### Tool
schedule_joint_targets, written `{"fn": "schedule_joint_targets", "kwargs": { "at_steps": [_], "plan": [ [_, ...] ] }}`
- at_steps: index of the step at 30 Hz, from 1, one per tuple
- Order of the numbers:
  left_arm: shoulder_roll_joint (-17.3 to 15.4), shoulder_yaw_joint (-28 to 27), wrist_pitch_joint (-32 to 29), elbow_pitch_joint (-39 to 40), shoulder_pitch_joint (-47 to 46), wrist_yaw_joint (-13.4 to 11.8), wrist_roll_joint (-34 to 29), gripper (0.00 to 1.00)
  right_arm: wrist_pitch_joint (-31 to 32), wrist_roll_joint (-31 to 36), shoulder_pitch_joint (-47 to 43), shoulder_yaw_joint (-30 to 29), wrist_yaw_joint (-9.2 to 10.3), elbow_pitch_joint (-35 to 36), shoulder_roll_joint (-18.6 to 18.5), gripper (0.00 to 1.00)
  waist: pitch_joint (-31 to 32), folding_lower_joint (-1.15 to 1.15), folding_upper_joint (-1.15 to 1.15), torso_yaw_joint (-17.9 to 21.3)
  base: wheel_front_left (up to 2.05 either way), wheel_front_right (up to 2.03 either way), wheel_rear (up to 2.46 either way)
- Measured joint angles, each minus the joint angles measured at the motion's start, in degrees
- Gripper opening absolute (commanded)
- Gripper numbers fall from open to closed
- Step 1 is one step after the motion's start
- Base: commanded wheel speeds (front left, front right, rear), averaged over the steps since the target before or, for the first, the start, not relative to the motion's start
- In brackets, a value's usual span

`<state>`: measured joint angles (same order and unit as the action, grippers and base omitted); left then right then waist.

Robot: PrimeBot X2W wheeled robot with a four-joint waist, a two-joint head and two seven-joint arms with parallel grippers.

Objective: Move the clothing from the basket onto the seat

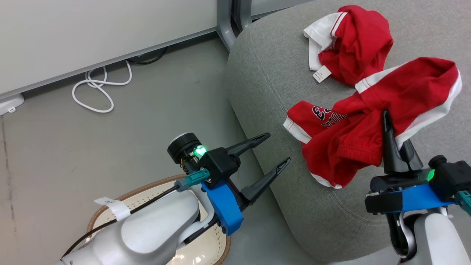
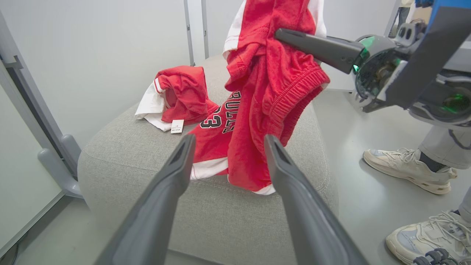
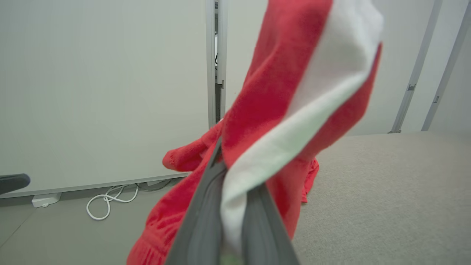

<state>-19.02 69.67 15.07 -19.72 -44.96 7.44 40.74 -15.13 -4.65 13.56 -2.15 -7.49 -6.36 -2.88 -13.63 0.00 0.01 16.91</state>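
R gripper (image 1: pixel 387 127) fingers pressed together, pinching red garment (image 1: pixel 404 95) above seat (image 1: pixel 265 73); its lower end drapes on cushion; 2nd garment (image 1: pixel 358 40) lies bunched on seat at 11 o'clock of it; L gripper (image 1: pixel 278 148) spread, empty, beside seat edge; basket (image 1: pixel 211 246) at its 7 o'clock.

head: downward over seat (image 1: pixel 265 92) | wrists: low, close | shared: seat, clothing (image 1: pixel 349 147)
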Motion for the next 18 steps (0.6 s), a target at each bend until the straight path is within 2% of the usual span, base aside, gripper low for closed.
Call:
{"fn": "schedule_joint_targets", "kwargs": {
  "at_steps": [11, 18],
  "plan": [
    [0.1, 0.1, 0.0, 0.0, 0.0, 0.0, 0.0, 1.0, 0.0, 0.0, -0.8, -2.3, 0.0, 1.3, 0.0, 0.0, -0.6, 0.0, 0.0, 0.4, 0.0, 0.0, 0.0],
    [0.1, -0.1, 0.0, 0.0, -1.0, 0.0, -0.4, 1.0, 0.0, 0.6, 3.9, -3.2, 0.0, 2.8, -1.5, 0.0, -2.3, -0.01, 0.0, -0.6, 0.0, 0.0, 0.0]
  ]
}}
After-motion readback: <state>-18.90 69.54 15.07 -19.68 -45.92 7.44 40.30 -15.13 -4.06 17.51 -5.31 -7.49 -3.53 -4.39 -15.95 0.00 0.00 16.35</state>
